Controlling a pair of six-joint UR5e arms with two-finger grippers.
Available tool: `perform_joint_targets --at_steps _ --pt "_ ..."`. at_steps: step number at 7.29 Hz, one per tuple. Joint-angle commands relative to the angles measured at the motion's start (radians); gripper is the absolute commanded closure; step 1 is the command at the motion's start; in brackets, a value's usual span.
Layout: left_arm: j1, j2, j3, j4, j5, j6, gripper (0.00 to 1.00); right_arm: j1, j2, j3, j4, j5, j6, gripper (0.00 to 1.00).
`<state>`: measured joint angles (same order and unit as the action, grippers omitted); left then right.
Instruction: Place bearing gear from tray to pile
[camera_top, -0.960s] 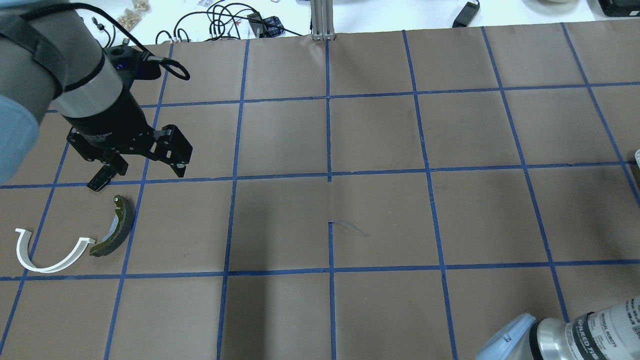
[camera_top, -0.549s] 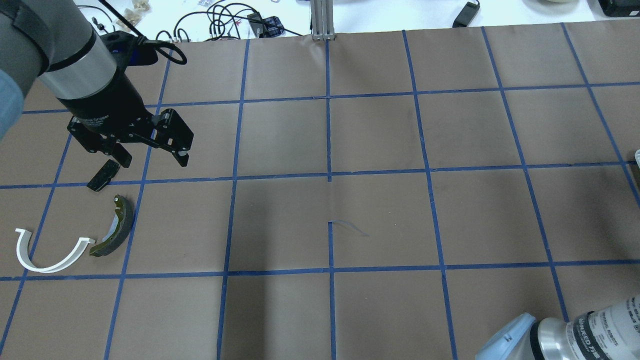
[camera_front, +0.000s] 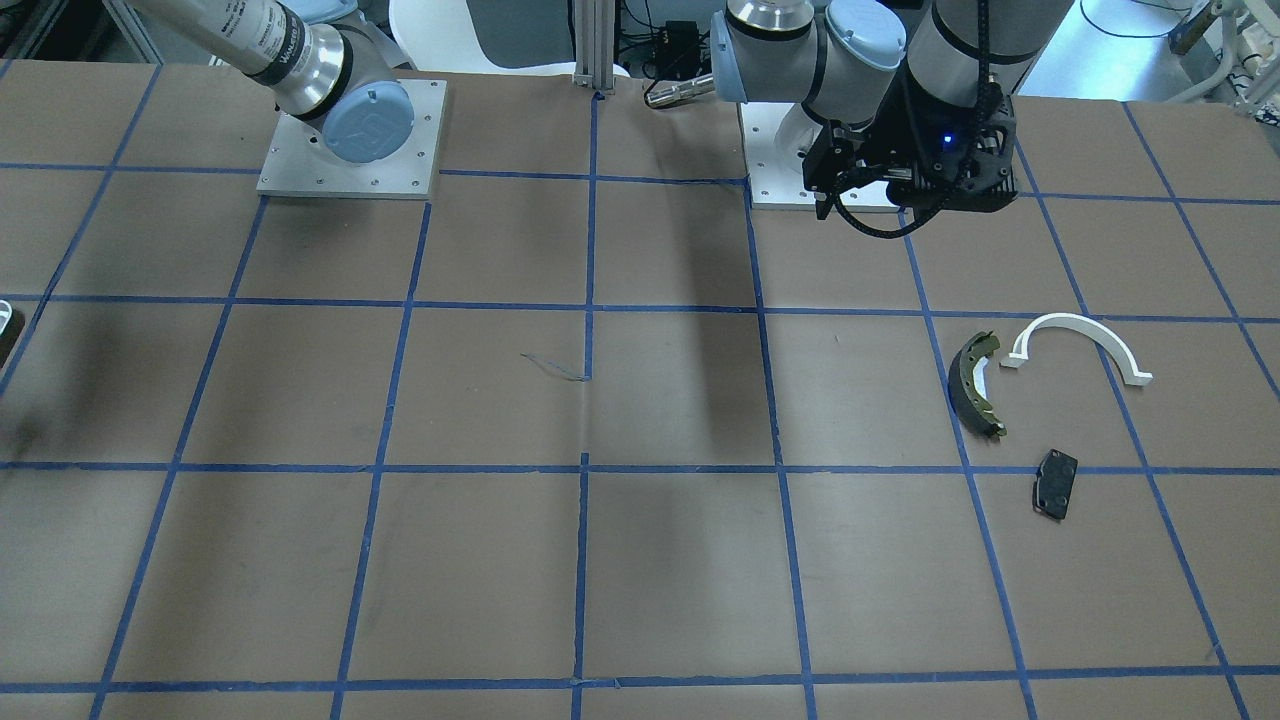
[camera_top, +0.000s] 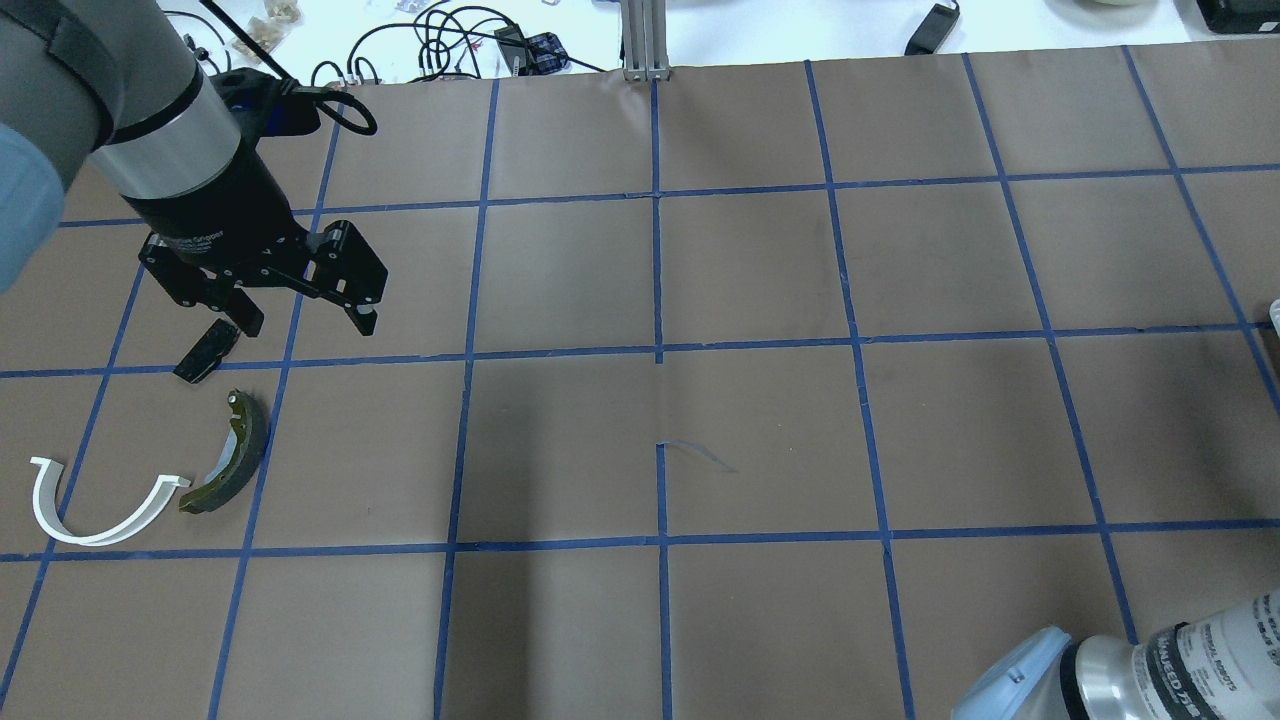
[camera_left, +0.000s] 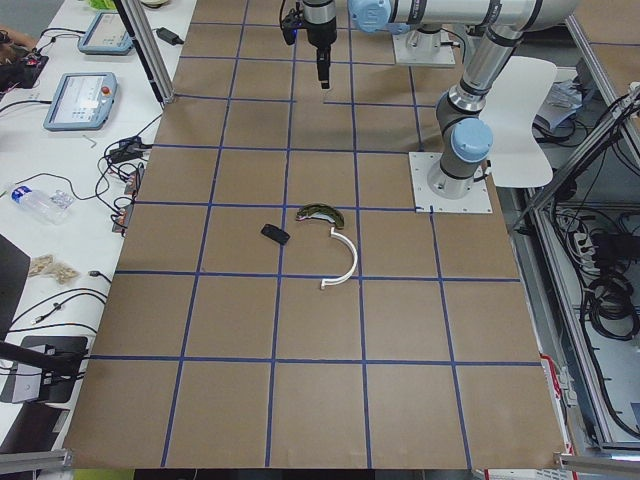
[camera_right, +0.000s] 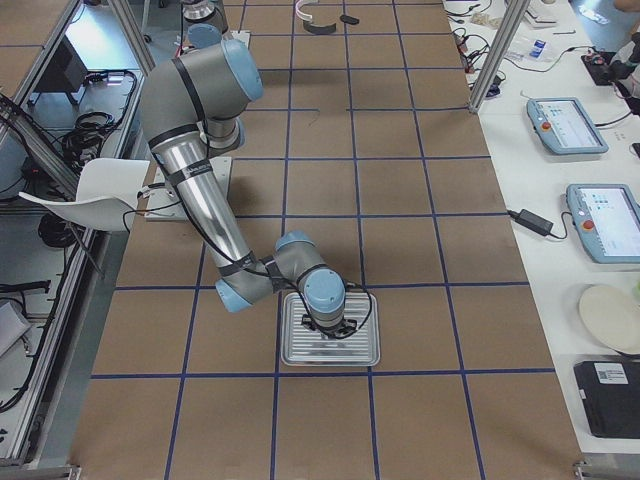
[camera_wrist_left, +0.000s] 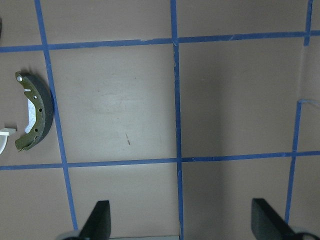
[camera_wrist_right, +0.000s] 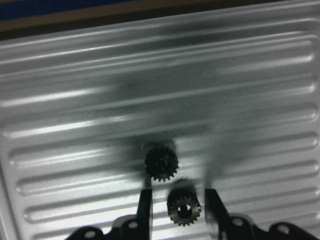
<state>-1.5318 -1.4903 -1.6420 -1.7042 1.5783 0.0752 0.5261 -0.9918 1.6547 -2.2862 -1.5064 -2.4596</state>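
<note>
Two small black bearing gears lie on the ribbed silver tray, which also shows in the exterior right view. My right gripper is low over the tray, open, with one finger on each side of the nearer gear. The other gear lies just beyond. The pile holds an olive brake shoe, a white arch and a black brake pad. My left gripper hangs open and empty above the table beside the pile.
Brown paper with a blue tape grid covers the table. Cables lie along the far edge behind the left arm. A metal post stands at the far middle. The right arm's elbow fills the near right corner.
My left gripper has drifted slightly toward the far side, uncovering the black brake pad. It stays open. The pile's parts have not moved.
</note>
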Motion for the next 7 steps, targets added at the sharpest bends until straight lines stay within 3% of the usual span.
perform_joint_targets --at_steps 1,2,3,5,7 --pt "-0.001 -0.004 -0.002 0.003 -0.001 0.000 0.00 0.000 0.001 -0.001 -0.006 -0.001 -0.001 0.60" --pt "-0.001 -0.005 -0.002 0.002 0.000 0.001 0.00 0.000 -0.001 -0.001 -0.006 -0.001 0.001 0.74" --pt "-0.001 -0.002 -0.002 0.001 0.002 0.003 0.00 0.000 -0.004 0.000 -0.004 -0.008 0.010 0.80" --pt "-0.001 0.017 -0.025 0.001 0.000 0.002 0.00 0.009 -0.036 -0.004 0.001 -0.021 0.060 0.80" --pt "-0.001 -0.004 -0.033 -0.002 0.005 -0.003 0.00 0.029 -0.126 0.002 0.043 -0.020 0.292 0.81"
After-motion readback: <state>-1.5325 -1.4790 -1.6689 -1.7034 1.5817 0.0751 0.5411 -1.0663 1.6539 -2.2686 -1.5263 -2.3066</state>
